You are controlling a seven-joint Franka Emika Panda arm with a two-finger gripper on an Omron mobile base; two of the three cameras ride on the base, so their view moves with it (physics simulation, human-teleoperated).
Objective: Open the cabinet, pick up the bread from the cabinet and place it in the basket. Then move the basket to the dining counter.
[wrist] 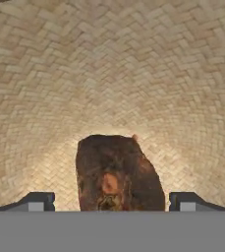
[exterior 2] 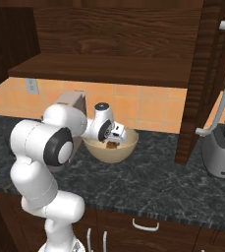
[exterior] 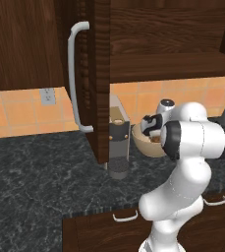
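While claw (wrist: 112, 202) spread, bread (wrist: 118, 174) in basket (wrist: 109, 74), lower edge cut off.

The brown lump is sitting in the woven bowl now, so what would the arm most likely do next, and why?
Probably lift the gripper straight up out of the basket. The bread lies on the woven bottom, and the fingertips stand wide on either side of it without touching, so it looks released. The basket sits on the black counter.

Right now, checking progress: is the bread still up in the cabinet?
No, the bread lies inside the basket, between the open gripper fingertips.
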